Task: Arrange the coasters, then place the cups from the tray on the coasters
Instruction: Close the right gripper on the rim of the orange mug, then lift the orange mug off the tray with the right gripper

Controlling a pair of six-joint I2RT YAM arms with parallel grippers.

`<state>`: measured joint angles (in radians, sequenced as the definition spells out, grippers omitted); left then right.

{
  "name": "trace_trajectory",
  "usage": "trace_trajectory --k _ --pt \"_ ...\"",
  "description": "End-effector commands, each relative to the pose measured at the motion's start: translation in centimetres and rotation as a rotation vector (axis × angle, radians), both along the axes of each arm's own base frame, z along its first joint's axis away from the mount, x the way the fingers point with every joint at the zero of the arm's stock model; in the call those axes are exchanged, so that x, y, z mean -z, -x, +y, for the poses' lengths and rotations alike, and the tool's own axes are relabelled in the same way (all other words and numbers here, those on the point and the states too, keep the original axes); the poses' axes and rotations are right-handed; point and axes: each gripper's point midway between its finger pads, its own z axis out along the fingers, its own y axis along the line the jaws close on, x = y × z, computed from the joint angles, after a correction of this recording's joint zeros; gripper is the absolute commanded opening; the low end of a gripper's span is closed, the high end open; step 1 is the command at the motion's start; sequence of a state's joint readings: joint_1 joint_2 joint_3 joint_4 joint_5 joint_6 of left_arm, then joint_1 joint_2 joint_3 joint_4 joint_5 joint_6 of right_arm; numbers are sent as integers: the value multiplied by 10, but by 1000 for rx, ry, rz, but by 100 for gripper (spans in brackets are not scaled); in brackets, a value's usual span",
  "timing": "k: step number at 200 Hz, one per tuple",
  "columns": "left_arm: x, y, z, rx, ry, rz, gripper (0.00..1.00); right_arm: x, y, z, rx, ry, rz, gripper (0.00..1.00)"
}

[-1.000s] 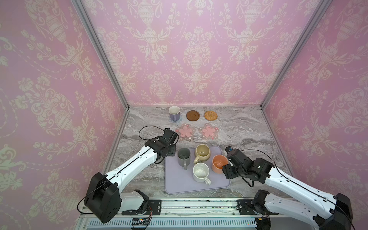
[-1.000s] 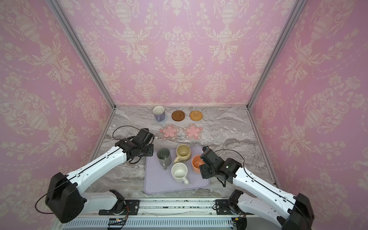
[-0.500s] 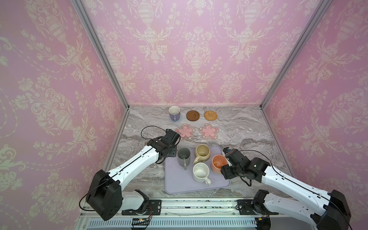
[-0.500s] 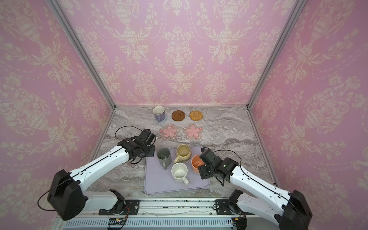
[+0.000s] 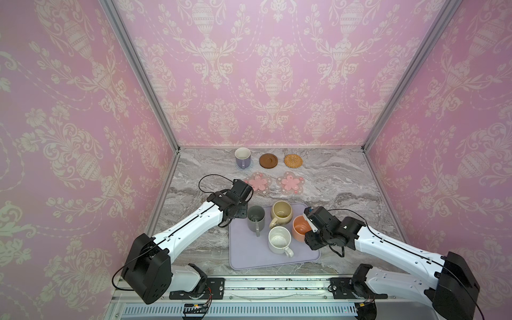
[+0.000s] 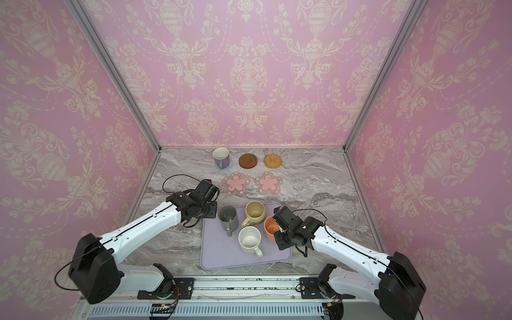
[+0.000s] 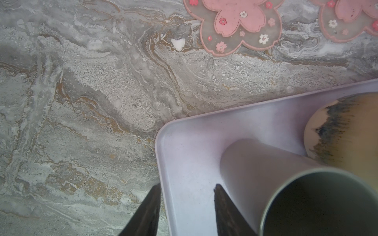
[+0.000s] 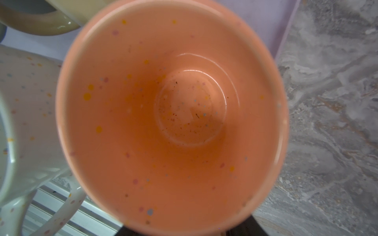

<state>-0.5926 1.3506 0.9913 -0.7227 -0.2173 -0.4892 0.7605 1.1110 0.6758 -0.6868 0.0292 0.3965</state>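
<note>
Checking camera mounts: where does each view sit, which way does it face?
Top views: high at the front, looking down toward the back wall; left arm, right arm, tray.
Left wrist: looks down at the tray corner and dark grey cup; open left end effector shows.
Right wrist: looks straight into the orange cup; right end effector barely shows.
Shared: both wrist views catch the beige cup.

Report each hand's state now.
Left hand: open, empty, straddling the tray rim.
Right hand: at the orange cup's rim; grip cannot be told.

White arms (image 5: 194, 225) w/ blk joints (image 5: 146, 273), cables (image 5: 212, 177).
</note>
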Motion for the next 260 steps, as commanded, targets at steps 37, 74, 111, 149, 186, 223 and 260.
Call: trace_trajectory --k 37,74,111,149,186,223,260 --pt "-6 -2 -3 -15 -4 -17 46 -4 -15 0 85 -5 -44 34" --pt "-5 0 1 -18 -17 -20 46 3 -14 -1 90 7 -25 32" --pt "-3 1 2 -19 -19 -23 46 7 -15 1 89 16 -14 30" --pt "0 3 4 -21 -26 -19 46 9 -18 3 96 14 -17 26" --pt "2 5 5 -22 -29 -17 46 8 -21 2 111 17 -34 19" --pt "4 6 7 -24 -32 -16 46 6 -23 0 120 26 -48 9" --pt "5 6 7 -26 -30 -17 46 2 -24 0 113 18 -67 0"
